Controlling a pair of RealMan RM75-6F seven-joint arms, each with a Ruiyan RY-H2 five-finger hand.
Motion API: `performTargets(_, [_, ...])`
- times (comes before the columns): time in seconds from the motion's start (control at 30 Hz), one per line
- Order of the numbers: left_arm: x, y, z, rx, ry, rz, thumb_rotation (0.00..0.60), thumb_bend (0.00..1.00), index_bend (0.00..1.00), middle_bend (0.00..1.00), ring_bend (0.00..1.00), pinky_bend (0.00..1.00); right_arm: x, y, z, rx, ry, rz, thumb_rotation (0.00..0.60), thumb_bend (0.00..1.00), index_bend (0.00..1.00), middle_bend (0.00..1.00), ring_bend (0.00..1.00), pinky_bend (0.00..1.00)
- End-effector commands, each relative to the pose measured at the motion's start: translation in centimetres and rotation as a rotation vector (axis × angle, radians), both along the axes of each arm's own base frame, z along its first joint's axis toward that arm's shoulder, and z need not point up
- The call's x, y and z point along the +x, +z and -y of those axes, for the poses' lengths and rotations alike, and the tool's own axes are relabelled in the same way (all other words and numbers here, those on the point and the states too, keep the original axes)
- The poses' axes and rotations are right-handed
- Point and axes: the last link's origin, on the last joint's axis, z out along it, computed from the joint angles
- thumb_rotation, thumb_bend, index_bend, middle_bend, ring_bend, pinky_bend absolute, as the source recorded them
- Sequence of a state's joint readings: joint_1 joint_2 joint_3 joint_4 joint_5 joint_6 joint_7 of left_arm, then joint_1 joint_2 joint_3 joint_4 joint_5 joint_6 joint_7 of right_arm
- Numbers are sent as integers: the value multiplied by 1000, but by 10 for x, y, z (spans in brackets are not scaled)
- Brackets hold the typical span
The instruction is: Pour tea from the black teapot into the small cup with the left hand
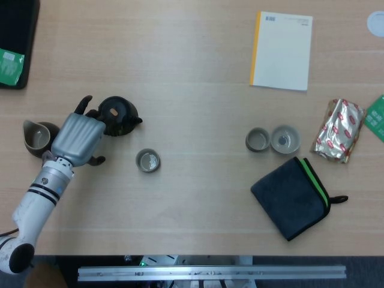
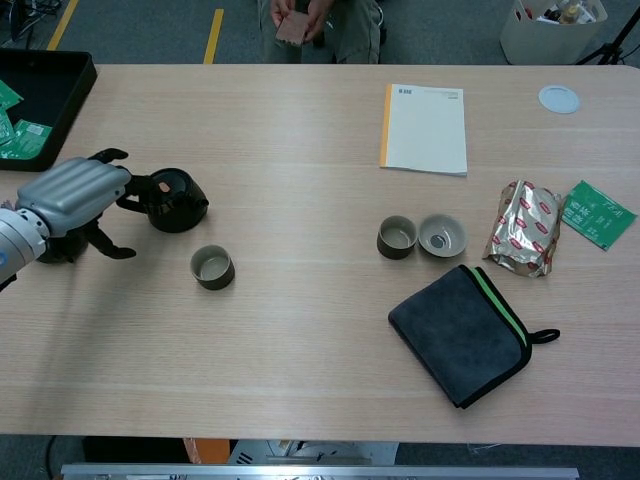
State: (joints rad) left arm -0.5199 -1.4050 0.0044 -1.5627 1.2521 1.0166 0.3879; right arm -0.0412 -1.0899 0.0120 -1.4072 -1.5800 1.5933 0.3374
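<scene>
1. Dark cloth [image 2: 468, 333], folded and edged in green, lies nearest the table's front edge, on the right.
2. Small cup [image 2: 212, 267] stands upright near the front left, apart from the teapot and just in front of its spout.
3. Left hand [image 2: 70, 195] rests low at the left, back upward, fingers [image 1: 83, 105] parted and loosely curved toward the teapot handle; whether any finger touches the handle cannot be told from either view. It holds nothing clearly.
4. Black teapot [image 2: 174, 200] sits on the table [image 2: 300, 400] just right of the hand, lid on, spout pointing right toward the cup. It looks rigid, fairly heavy if full, smooth and probably slippery; the side handle facing the hand seems the sound place to grip, with the lid likely to shift when tilted.
5. Pitcher [image 1: 36, 137] stands behind the wrist; two further cups [image 2: 420, 237] sit mid-table.
6. Notebook [image 2: 424, 129] lies farthest back.
7. The right hand appears in neither view.
</scene>
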Motion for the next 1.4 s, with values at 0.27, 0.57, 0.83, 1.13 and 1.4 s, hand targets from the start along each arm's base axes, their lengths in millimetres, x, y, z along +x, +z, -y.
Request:
performTargets(0.27, [0, -6, 5, -18, 7, 5, 600, 127, 343, 412, 297, 56, -1, 0, -1, -2, -3, 1, 600, 52, 328, 324, 203, 240])
performTargets(0.57, [0, -11, 6, -36, 17, 10, 600, 127, 363, 427, 298, 56, -2, 1, -1, -4, -5, 2, 600, 52, 328, 324, 203, 240])
performTargets(0.83, [1, -14, 4, -39, 16, 17, 600, 127, 416, 468, 348, 56, -3, 1, -1, -10, -9, 3, 600, 52, 328, 324, 203, 240])
performTargets(1.13, [-1, -17, 4, -52, 29, 16, 600, 127, 421, 472, 353, 56, -3, 2, -2, -13, -12, 4, 600, 52, 328, 324, 203, 240])
performTargets(1.4, [-2, -19, 4, -66, 46, 22, 600, 127, 441, 495, 367, 56, -3, 2, -1, -15, -13, 3, 600, 51, 328, 324, 203, 240])
